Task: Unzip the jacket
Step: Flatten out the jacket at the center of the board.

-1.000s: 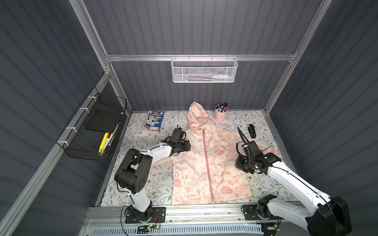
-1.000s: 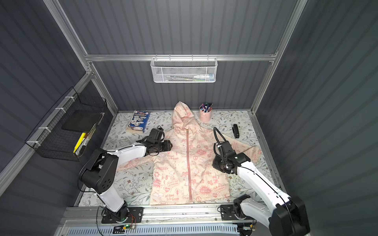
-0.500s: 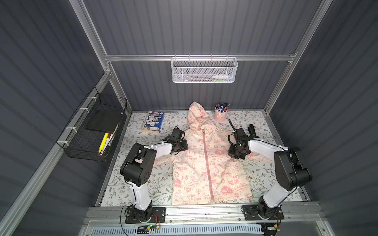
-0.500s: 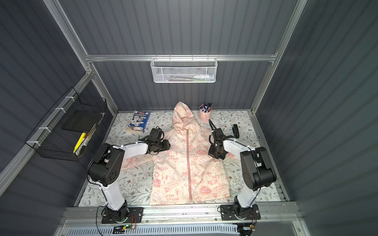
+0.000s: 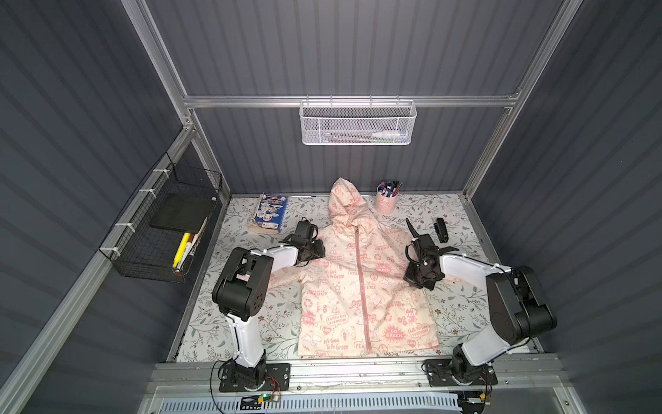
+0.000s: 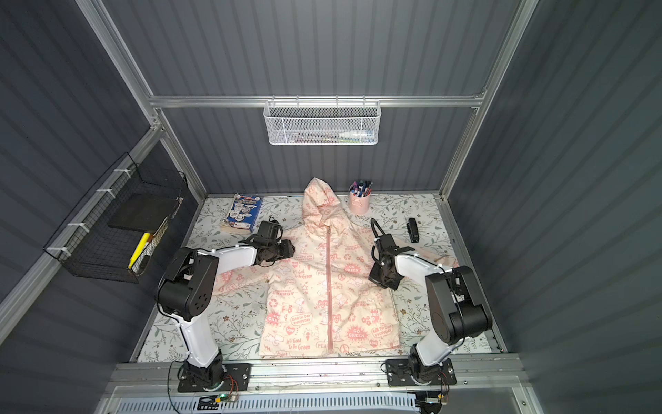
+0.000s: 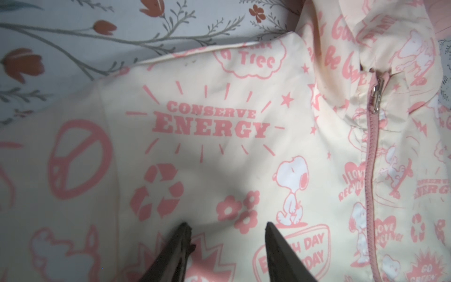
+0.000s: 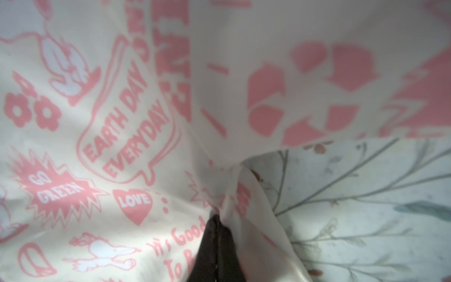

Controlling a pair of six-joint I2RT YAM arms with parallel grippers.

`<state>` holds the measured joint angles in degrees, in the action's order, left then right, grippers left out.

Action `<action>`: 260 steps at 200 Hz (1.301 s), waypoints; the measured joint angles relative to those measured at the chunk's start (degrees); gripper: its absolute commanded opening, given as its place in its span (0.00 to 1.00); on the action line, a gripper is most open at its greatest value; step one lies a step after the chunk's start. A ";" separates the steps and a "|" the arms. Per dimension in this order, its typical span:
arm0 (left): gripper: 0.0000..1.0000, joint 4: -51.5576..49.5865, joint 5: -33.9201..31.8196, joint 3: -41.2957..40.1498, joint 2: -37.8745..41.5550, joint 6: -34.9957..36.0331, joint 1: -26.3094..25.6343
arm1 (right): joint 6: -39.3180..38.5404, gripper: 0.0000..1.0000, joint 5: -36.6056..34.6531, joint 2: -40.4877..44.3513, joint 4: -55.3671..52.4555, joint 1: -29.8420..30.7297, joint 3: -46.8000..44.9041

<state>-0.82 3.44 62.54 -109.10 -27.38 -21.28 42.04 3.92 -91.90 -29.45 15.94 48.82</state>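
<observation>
- The right tool (image 8: 218, 221) has just closed. It now pinches a fold of the jacket (image 5: 333, 286) at its side edge, about where the sleeve meets the body. The wrist view shows cream cloth bunched against the shut fingers.
- Over the last second its arm has swung round to reach this spot from the outer side.
- The left tool (image 7: 226, 224) stays parted, with nothing between its fingers. It is poised just over the chest panel by the other shoulder.
- The jacket lies flat and front up on the counter (image 5: 458, 304) between the two arms, with its hood toward the back wall.
- The zipper (image 5: 360, 286) is closed along its full length. Its pull (image 7: 377, 97) sits up at the collar, well apart from both tools.
- The new pinch looks like an anchor to stop the cloth sliding. Unzipping proper has not begun, and the left tool has yet to reach the pull.
</observation>
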 measured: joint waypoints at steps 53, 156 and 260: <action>0.63 -0.48 1.92 3.69 -2.38 2.69 2.91 | -1.25 0.06 2.56 -1.73 2.56 0.72 1.79; 0.58 0.35 17.27 31.06 -9.40 10.34 3.56 | -6.01 0.18 12.11 -9.29 14.23 3.56 21.66; 0.57 -5.42 23.63 45.64 -26.67 11.39 -0.22 | 1.46 0.11 15.15 -32.52 16.15 6.29 44.39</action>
<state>-6.24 27.07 108.18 -135.76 -15.99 -21.50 43.51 19.07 -124.42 -13.30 22.24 93.21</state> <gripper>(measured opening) 0.573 0.115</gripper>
